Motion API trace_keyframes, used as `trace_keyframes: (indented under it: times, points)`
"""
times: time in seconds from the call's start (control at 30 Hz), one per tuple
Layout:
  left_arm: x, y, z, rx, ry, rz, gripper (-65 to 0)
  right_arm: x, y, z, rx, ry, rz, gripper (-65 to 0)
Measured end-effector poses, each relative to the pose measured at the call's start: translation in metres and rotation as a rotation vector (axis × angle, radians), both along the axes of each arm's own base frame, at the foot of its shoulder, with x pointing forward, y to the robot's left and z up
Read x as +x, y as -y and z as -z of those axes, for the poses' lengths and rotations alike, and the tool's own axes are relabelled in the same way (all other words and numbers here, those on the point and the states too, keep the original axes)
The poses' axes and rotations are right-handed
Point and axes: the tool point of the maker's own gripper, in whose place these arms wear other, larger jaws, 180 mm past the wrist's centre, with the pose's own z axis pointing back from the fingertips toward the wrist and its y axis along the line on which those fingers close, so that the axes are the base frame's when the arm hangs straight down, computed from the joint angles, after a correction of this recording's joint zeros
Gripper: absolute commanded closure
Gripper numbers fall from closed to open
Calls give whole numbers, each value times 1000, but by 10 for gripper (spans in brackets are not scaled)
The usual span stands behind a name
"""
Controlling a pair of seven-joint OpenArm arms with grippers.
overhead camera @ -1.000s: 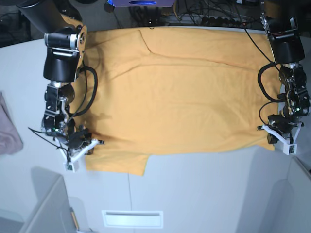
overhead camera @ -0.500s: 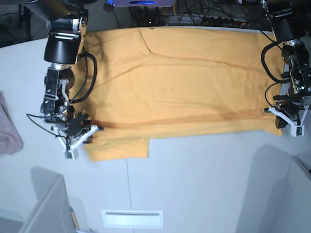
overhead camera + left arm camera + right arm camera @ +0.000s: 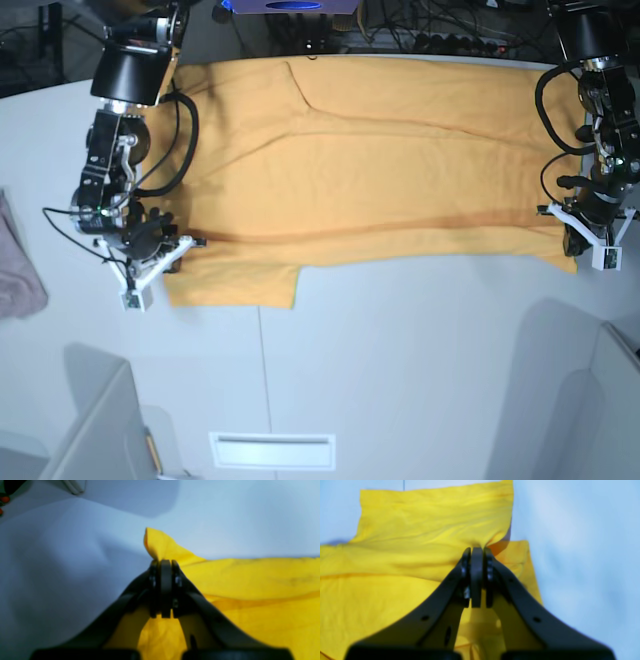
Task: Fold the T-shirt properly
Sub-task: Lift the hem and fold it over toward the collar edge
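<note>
Currently the T-shirt [image 3: 370,170] lies spread on the worktop [image 3: 400,380], long axis side to side. Both jaws are clamped on its near edge: left gripper [image 3: 585,240] and right gripper [image 3: 170,250], one at each end.

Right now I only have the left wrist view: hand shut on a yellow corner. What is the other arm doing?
Observer: The right hand is shut too, pinching the T-shirt by an edge fold near its short sleeve.
Operator: Is the shirt spread out or bunched?
Observer: Spread flat across the table in the base view, with a long crease running between the two hands.
Operator: Anything else on the table I can't see?
Observer: A pinkish cloth lies at the table's edge beyond the right arm, apart from the shirt.
Operator: And my left hand, where on the shirt?
Observer: At the end opposite the sleeve, on the near corner.
</note>
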Motion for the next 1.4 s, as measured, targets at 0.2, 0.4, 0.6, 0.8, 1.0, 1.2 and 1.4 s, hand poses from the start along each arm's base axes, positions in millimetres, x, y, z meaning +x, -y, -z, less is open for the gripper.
trace_keyframes:
  times: [0.2,0.4,0.6,0.8,1.0,1.2,1.4]
  points:
    - [-7,2,3,5,-14,8,0,-16,2,-10,4,-7,25,0]
    - [-11,11,-5,31,-64,45,0,-33,5,-12,-14,-31,26,0]
    - [-15,17,-5,47,-83,83,0,-50,17,-21,-49,-32,51,0]
    - [-27,17,5,47,-119,84,0,-69,17,-19,-62,-43,47,0]
    - [-41,-4,-2,67,-117,37,0,-92,7,-20,-51,-59,44,0]
    - [-50,10,-9,83,-109,82,0,-109,5,-10,-55,-130,45,0]
    - [-68,5,3,94,-163,74,0,-129,0,0,-39,-170,45,0]
